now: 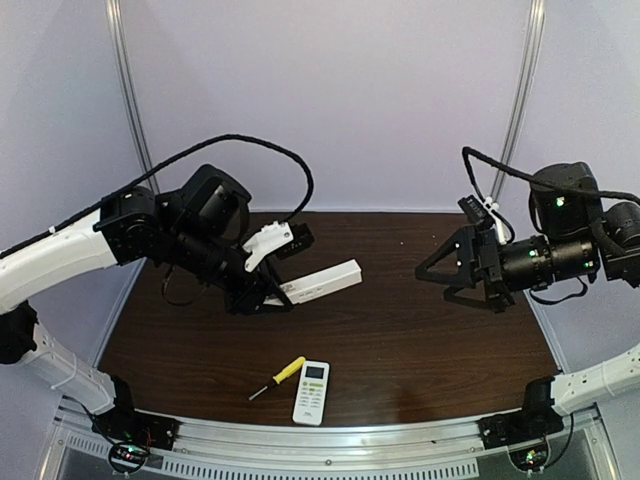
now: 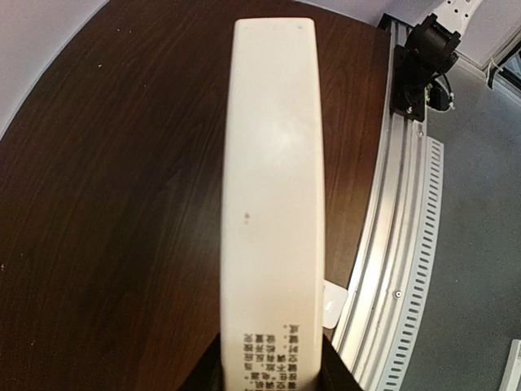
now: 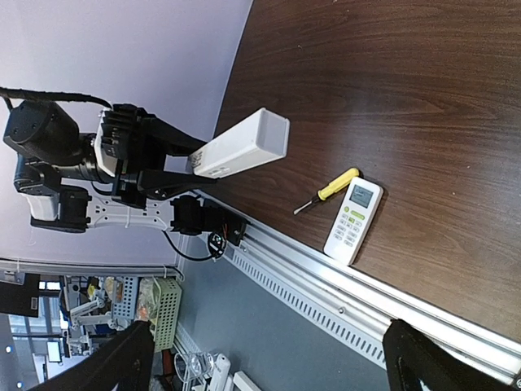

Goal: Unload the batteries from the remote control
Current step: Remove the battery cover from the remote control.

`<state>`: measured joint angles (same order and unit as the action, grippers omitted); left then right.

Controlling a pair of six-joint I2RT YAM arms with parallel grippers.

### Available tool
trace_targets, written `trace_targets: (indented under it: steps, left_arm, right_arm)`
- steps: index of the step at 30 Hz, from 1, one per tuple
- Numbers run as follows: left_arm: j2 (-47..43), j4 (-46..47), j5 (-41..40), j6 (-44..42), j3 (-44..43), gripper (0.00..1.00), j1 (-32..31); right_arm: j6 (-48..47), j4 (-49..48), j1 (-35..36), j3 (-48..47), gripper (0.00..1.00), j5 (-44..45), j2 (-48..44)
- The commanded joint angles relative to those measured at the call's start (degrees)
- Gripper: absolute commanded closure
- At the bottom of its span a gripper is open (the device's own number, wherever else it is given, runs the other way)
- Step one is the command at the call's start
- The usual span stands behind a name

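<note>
Closest to your left wrist camera is the long white remote (image 2: 273, 204), its plain back filling the view. Your left fingers (image 3: 167, 183) pinch it by the end that carries the printed label, holding it clear above the worktop (image 1: 420, 340) with its free end toward the right arm. No batteries show anywhere; I judge they sit inside it, since that back looks closed. Your right fingers (image 3: 427, 358) are spread wide with nothing between them, hanging well off to the right. Near the front edge lie a yellow-handled screwdriver (image 1: 278, 377) and, just beside it, a small remote with buttons (image 1: 311, 391). You're past the opening step. Next, bring the right fingers to the held remote, find its cover and slide it off against a firm left pinch.
</note>
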<state>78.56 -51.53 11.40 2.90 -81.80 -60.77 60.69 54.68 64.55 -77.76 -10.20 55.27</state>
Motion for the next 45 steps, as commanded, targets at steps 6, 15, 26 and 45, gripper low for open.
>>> trace_targets:
  steps: [6,15,26,45]
  left_arm:
    - [-1.5,1.2,-0.2,-9.0,1.5,1.0,-0.2]
    - [-0.7,-1.5,-2.2,-13.0,0.4,1.0,-0.2]
    - [1.1,-2.3,-1.8,-14.5,-1.2,1.0,-0.3]
    - [4.3,-1.8,-3.7,-15.8,-6.2,1.0,-2.8]
  right_arm:
    - [1.2,-2.4,-1.5,-0.9,0.0,-8.0,3.5]
    - [2.0,-7.0,-2.9,0.2,0.0,-10.4,6.6]
    - [3.4,-12.9,-5.1,2.8,0.0,-13.0,10.1]
    - [2.7,-18.4,-9.4,2.8,0.25,-17.1,21.1]
